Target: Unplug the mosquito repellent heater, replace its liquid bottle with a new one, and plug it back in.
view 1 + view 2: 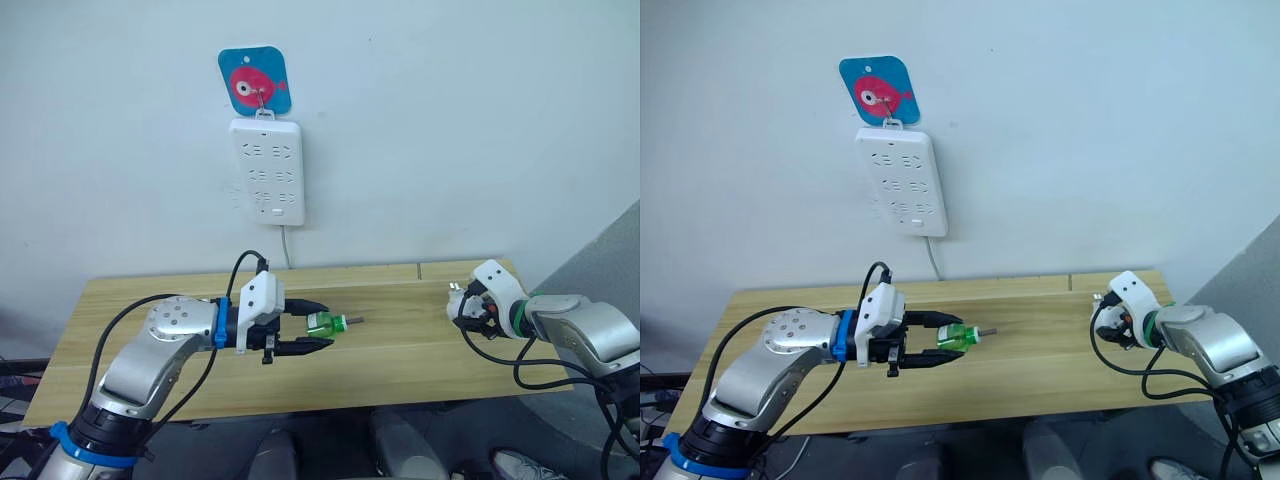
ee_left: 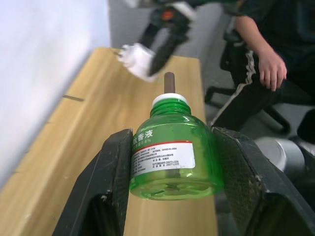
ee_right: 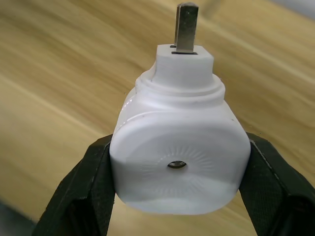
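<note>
Held above the wooden table: green liquid bottle clamped between left gripper fingers, wick pointing toward 3 o'clock. At 3 o'clock, well apart, mosquito repellent heater clamped in right gripper, prongs out. At 12 o'clock, hung on the wall, empty power strip.

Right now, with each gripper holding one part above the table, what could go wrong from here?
The left gripper clamps the green bottle on its round sides, wick forward; it might rotate or slip during insertion. The right gripper grips the mosquito repellent heater by its smooth rounded body, so pushing could shift it. The two parts are far apart over the table; misalignment could bend the wick.
</note>
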Robot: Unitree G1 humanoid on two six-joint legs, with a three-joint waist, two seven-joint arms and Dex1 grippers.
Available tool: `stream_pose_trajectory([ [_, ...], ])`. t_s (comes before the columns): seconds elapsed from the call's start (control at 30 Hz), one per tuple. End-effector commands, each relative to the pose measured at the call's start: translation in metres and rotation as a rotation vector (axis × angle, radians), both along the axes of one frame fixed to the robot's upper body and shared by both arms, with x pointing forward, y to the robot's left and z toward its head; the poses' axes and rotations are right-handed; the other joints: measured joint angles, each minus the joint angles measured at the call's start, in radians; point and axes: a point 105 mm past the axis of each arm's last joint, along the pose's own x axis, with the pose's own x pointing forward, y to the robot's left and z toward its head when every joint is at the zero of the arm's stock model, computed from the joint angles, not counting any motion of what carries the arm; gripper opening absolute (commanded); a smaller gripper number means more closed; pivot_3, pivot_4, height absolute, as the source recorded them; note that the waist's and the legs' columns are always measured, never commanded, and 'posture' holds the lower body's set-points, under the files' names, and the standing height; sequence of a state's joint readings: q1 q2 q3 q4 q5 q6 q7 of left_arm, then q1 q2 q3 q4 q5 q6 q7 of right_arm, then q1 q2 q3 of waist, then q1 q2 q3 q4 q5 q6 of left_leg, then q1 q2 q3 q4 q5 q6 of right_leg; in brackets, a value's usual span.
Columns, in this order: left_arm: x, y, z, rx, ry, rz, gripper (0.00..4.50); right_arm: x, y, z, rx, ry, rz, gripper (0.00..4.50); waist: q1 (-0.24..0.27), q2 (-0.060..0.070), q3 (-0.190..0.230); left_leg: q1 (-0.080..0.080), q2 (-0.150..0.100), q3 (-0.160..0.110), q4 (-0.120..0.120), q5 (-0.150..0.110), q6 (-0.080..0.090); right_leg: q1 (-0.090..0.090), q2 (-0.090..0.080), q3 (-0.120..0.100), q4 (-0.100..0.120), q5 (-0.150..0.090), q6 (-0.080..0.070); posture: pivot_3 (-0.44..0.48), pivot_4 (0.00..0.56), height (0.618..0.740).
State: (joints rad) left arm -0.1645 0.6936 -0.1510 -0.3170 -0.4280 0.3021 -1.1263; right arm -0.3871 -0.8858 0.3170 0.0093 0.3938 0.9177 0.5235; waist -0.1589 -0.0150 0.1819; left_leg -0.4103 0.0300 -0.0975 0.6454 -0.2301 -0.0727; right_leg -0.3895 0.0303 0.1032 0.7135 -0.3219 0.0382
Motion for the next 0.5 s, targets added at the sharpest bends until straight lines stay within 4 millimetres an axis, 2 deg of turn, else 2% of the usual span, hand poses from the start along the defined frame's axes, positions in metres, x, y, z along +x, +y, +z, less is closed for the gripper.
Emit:
stream_pose_trajectory([
  [0.03,-0.007,-0.010,0.004,-0.007,-0.082,-0.040,2.20,0.008,-0.003,-0.003,-0.086,0.007,0.061,3.01,0.000,0.000,0.001,0.001,0.000,0.000,0.000,0.000,0.000,0.000,0.000,0.000,0.000,0.000,0.000,-0.143,0.159,0.710],
  [0.23,-0.009,-0.014,-0.005,0.000,-0.112,-0.041,2.20,0.013,-0.009,-0.018,-0.110,0.102,0.069,3.01,0.008,0.000,0.003,0.001,-0.001,0.000,0.000,0.000,0.000,0.001,0.000,0.000,0.000,0.000,0.000,-0.129,0.158,0.710],
  [0.37,-0.008,-0.021,-0.004,-0.003,-0.125,-0.048,2.20,0.013,-0.015,-0.024,-0.132,0.149,0.082,3.01,0.018,0.000,0.004,0.001,0.000,-0.001,0.000,0.000,0.000,0.001,0.000,0.000,0.000,0.000,0.000,-0.130,0.156,0.710],
  [0.5,-0.008,-0.025,-0.004,-0.013,-0.133,-0.051,2.20,0.014,-0.018,-0.023,-0.109,0.158,0.044,4.31,0.019,0.000,0.004,0.001,0.000,-0.001,0.000,0.000,0.000,0.002,0.000,-0.001,0.000,0.000,0.000,-0.135,0.153,0.710],
])
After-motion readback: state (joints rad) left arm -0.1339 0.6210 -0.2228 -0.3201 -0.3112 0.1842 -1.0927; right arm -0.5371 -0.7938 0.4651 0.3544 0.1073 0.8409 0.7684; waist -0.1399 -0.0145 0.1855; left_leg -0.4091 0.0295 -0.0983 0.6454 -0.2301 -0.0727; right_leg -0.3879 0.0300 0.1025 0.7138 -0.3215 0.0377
